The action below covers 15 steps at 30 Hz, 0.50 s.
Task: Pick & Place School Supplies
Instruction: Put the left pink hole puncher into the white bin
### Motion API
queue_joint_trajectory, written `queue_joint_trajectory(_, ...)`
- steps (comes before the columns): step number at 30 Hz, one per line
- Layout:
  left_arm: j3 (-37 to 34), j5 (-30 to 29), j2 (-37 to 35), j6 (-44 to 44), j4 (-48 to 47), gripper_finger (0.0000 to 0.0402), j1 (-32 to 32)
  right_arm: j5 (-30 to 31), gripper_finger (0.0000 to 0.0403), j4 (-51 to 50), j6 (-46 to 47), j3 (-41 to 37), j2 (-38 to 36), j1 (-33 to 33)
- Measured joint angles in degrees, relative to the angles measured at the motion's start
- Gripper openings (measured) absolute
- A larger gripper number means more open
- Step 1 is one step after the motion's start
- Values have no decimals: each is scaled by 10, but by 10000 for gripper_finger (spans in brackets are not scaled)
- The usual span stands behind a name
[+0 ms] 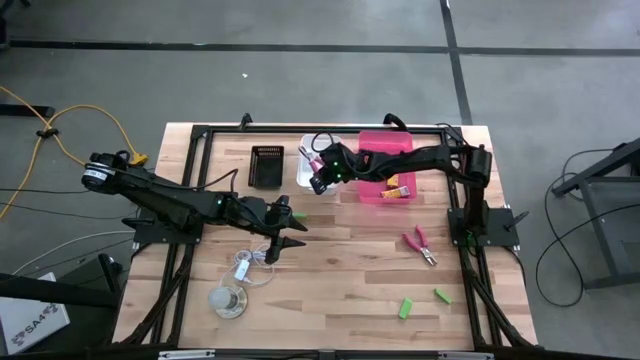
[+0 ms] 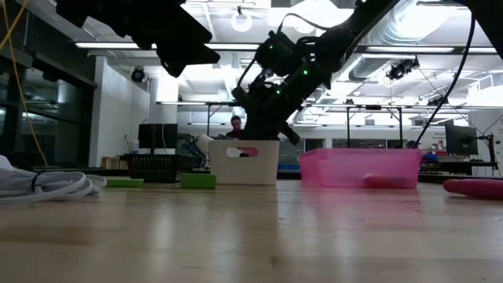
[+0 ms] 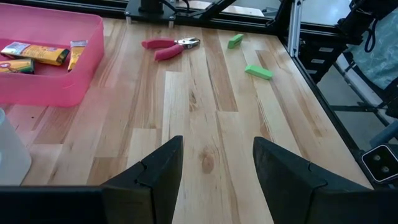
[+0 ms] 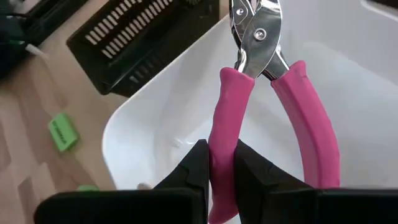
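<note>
While both arms sit over the back half of the table, notes follow.

Open room: bare wood runs across the front of the table [image 1: 340, 260]; a coiled white cord [image 1: 250, 265] and a pale round disc [image 1: 228, 299] lie at front left.

Edges: two green pieces [image 1: 405, 308] [image 1: 441, 294] lie near the front right edge; pink-handled pliers [image 1: 420, 245] lie right of centre, clear of both arms.

Containers: black mesh basket [image 1: 267, 165], white bin [image 4: 143, 130] and pink bin [image 1: 385, 190] stand in a row along the back. The pink bin holds yellow-orange packets [image 3: 34, 53]. Two more green pieces [image 4: 62, 132] [image 4: 87, 187] lie on the wood beside the white bin.

Right gripper [image 4: 217, 165]: fingers clamped on one handle of a second pair of pink-handled pliers [image 4: 261, 93], held over the white bin's opening, metal jaws pointing away from the wrist.

Left gripper [image 3: 217, 162]: fingers spread apart, holding nothing, above bare wood left of centre; nearest loose item well below.
</note>
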Motion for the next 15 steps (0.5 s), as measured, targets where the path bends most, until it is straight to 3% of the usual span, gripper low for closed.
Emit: queue_joint_trajectory(15, 0, 0, 0, 0, 0, 187, 0, -6, 36, -32, 9, 0, 0, -17)
